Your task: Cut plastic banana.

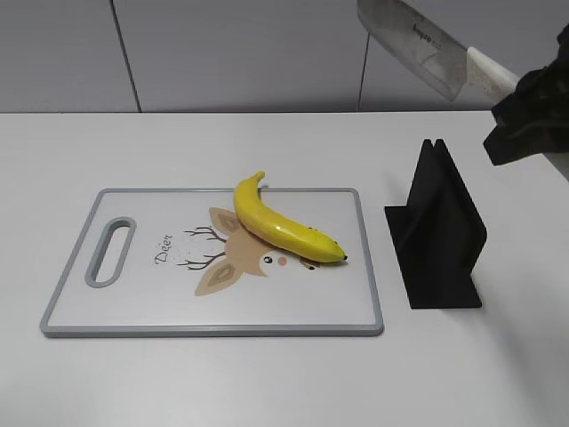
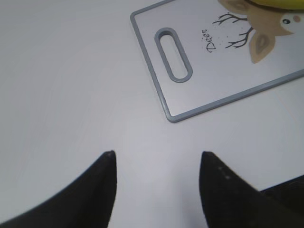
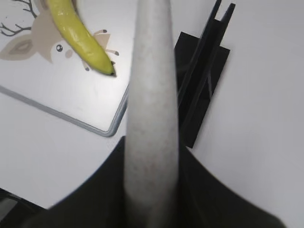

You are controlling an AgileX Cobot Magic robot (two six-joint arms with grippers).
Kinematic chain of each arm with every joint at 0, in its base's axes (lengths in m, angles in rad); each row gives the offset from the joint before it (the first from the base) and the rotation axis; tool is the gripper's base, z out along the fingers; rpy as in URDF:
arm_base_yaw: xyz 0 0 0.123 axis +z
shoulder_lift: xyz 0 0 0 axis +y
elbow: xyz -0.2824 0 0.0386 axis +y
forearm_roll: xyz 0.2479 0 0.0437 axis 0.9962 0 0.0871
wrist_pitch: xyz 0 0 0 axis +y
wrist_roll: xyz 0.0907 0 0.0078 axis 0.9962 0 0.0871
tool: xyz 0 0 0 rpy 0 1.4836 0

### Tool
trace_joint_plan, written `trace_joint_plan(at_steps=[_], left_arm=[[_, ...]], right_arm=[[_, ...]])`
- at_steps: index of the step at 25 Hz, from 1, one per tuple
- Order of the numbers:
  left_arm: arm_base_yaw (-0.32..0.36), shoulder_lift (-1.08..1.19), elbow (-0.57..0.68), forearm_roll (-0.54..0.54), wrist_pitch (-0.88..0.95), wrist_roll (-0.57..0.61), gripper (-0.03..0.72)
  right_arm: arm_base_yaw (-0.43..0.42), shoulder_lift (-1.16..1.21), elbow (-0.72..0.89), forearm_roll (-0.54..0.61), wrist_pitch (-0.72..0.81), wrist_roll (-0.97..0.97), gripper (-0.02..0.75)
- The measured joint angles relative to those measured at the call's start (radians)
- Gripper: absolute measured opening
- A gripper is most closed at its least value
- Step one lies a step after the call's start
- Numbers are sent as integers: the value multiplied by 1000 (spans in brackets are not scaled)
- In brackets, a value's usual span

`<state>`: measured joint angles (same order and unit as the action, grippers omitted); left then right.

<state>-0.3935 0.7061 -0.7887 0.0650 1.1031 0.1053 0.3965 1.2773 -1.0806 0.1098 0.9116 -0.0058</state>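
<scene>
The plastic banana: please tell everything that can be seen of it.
The glossy yellow curved plastic banana is whole and uncut. It has a short stem at the far end and a small dark tip at the near right. It lies flat and diagonally over the deer drawing on the grey-rimmed white cutting board. Nothing else touches it.

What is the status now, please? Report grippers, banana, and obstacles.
Right gripper shut on knife, raised above the table. Left gripper open, empty. Plastic banana whole on cutting board. Black knife stand beside board.
</scene>
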Motion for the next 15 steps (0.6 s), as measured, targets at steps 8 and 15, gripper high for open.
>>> trace_joint_plan(at_steps=[8, 15], left_arm=[[0, -324, 207, -57, -35, 0, 543], [0, -574, 278, -65, -20, 0, 543]], right_arm=[[0, 0, 1, -6, -9, 68, 181], [0, 0, 1, -6, -11, 28, 181]])
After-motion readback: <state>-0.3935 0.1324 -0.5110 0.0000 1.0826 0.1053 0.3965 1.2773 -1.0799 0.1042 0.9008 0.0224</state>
